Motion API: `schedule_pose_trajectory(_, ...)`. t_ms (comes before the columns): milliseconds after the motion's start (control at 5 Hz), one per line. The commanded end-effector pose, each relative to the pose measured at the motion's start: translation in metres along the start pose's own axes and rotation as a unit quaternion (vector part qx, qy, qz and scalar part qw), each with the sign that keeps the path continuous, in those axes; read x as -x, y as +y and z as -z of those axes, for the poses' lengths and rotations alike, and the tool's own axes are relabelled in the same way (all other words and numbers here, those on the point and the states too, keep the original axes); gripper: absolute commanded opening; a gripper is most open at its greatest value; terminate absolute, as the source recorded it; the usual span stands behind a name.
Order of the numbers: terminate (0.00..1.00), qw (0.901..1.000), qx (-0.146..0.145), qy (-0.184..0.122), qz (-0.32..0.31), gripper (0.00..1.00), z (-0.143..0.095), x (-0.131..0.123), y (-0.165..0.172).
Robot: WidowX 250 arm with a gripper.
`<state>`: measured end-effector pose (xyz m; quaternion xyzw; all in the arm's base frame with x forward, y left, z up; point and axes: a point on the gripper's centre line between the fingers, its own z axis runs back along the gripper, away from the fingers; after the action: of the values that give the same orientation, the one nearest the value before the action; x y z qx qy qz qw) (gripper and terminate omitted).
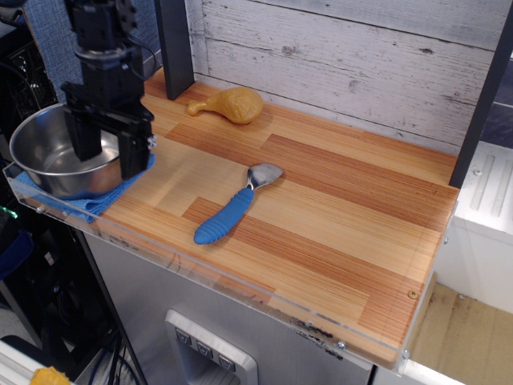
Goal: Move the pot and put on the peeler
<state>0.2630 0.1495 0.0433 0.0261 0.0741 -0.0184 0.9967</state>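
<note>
The shiny steel pot (44,156) sits on a blue cloth (96,200) at the left end of the wooden counter. My black gripper (108,164) hangs over the pot's right rim, open, with one finger (86,144) inside the bowl and the other (132,160) outside it. The peeler (232,207), with a ribbed blue handle and a silver head, lies flat near the middle of the counter, well to the right of the pot.
A yellow toy drumstick (231,104) lies at the back by the white plank wall. A dark post (175,48) stands at the back left. A clear plastic lip (184,269) runs along the counter's front edge.
</note>
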Motion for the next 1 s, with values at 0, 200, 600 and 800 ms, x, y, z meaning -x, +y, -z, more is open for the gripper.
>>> schedule_pose_trajectory(0, 0.0, 0.9996, -0.024, 0.012, -0.003, 0.0, 0.008, -0.006, -0.002)
schedule_pose_trajectory(200, 0.0, 0.9995, -0.031, 0.01, -0.004, 0.0, 0.002, -0.007, -0.003)
schedule_pose_trajectory(600, 0.0, 0.9994, -0.02, -0.021, -0.021, 0.0, -0.02, 0.004, 0.0)
schedule_pose_trajectory(800, 0.0, 0.9965, -0.002, -0.061, -0.058, 0.0, -0.055, 0.021, 0.007)
